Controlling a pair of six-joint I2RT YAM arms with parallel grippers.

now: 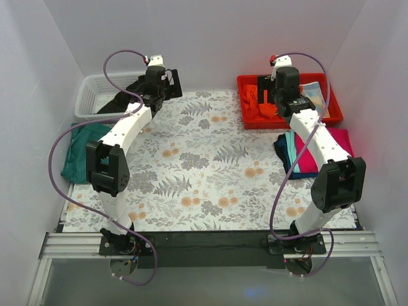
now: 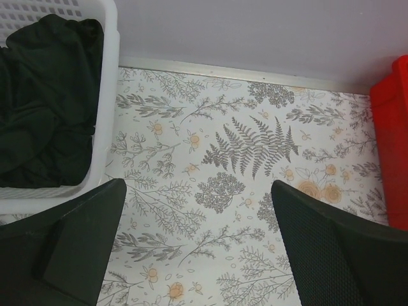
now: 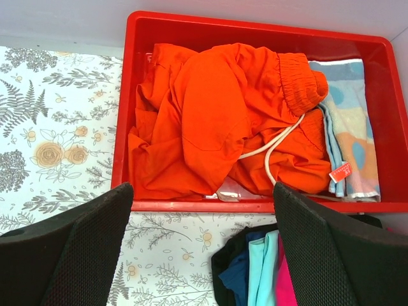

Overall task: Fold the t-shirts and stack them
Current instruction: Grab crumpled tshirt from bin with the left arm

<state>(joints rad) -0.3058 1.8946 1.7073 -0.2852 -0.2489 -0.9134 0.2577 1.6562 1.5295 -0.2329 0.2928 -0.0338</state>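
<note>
Snag risk: left end effector (image 2: 197, 186) and right end effector (image 3: 204, 188) spread, empty; crumpled black cloth t-shirt (image 2: 44, 95) could catch, dragging white plastic basket (image 2: 107, 95).

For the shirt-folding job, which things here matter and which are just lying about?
Job: black shirt; green shirt; navy shirt; teal shirt; magenta shirt.
Lying about: white basket; red bin; orange garment; patterned cloth; floral cover.
</note>
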